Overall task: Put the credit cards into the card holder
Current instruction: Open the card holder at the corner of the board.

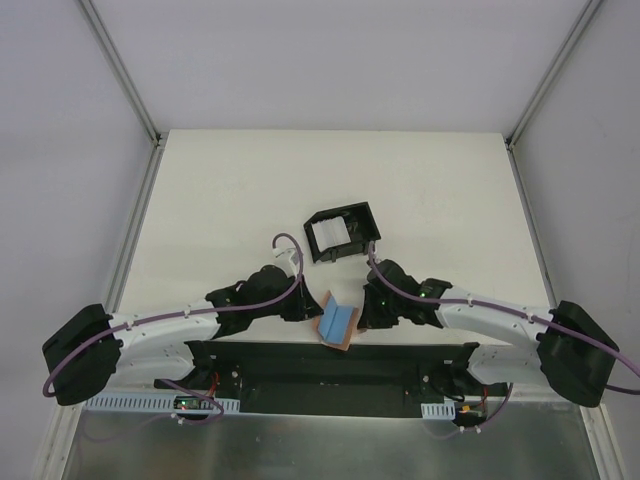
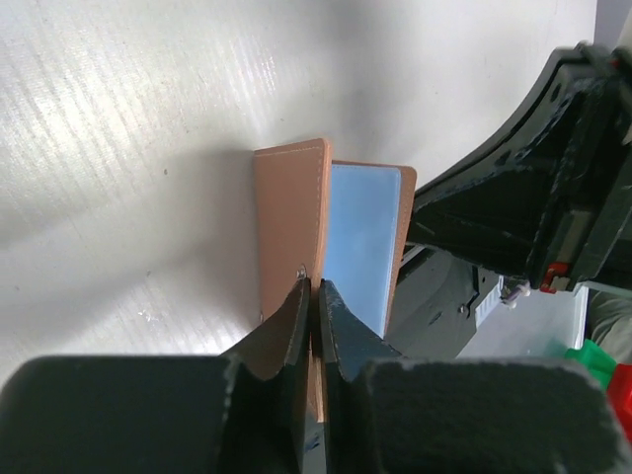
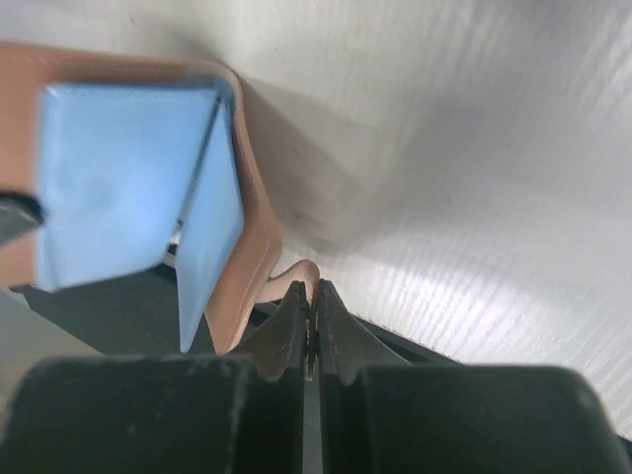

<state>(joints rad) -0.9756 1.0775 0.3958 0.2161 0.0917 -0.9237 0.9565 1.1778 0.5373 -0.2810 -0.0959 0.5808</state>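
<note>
Down at the near edge of the desk (image 1: pixel 230 190), dead centre, the left claw (image 2: pixel 314 291) is clamped on the rim of one tan flap of the wallet (image 2: pixel 288 217), jaws all but meeting with only leather between them. Opposite it, the right claw (image 3: pixel 310 291) is nipped down on the small tab sticking out from the other flap, and that's a very thin bite. Between the two, the wallet is spread like a V, and a blue card (image 2: pixel 360 237) lies against the inside of the flap away from the left claw. From the right wrist two blue faces meet at an angle; two cards, or one card and a lining, I can't tell.

Now the danger, as I read it. The left grip sits right on a flap's edge, the right one on the tab, so a pull apart could slip a flap free and snap the wallet closed on a half-seated card. Tilt it and a loose card could slide out, and this close to the near edge it might drop off the desk among the arm bases. The claws are also near enough to knock together. A black frame (image 1: pixel 343 232) sits well apart, toward the far edge.
</note>
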